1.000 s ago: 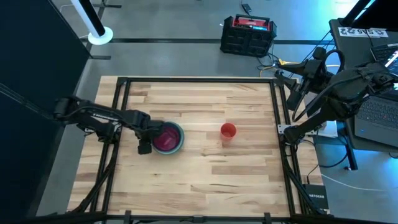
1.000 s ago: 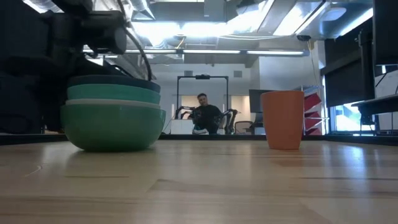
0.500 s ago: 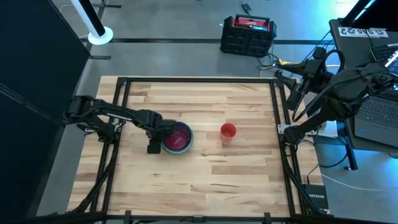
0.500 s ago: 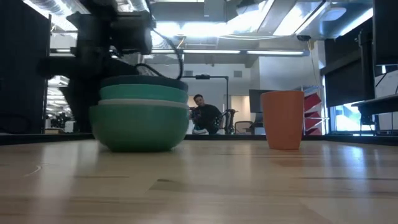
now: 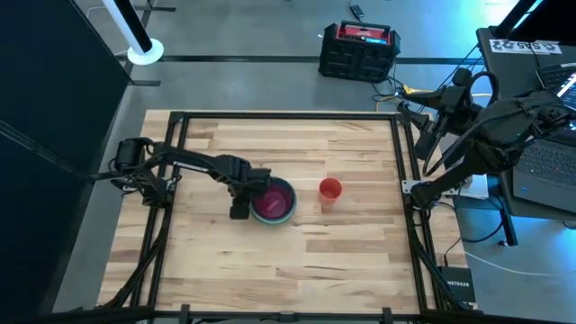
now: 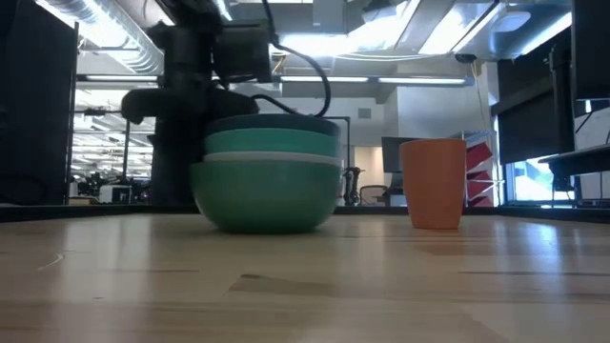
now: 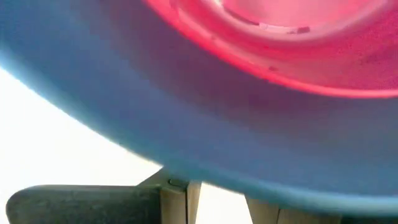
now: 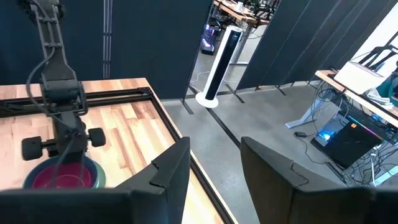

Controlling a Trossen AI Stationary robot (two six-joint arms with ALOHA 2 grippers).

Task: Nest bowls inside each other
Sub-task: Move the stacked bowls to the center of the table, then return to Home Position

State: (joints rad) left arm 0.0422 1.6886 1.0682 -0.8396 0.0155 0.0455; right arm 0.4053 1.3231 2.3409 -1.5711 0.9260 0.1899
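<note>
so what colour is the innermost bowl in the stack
Magenta pink; the innermost bowl shows best in the high view.

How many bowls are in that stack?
4 show in the stack mid-table: teal lowest, a pale rim, light green, dark blue on top; pink inside. More may be hidden.

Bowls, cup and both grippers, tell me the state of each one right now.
Bowl stack: nested, upright on the table, magenta bowl innermost.
Orange cup: upright, standing apart from the stack.
Left gripper: part open, pressed against the stack's side.
Right gripper: open, empty, off the table's right edge.
</note>
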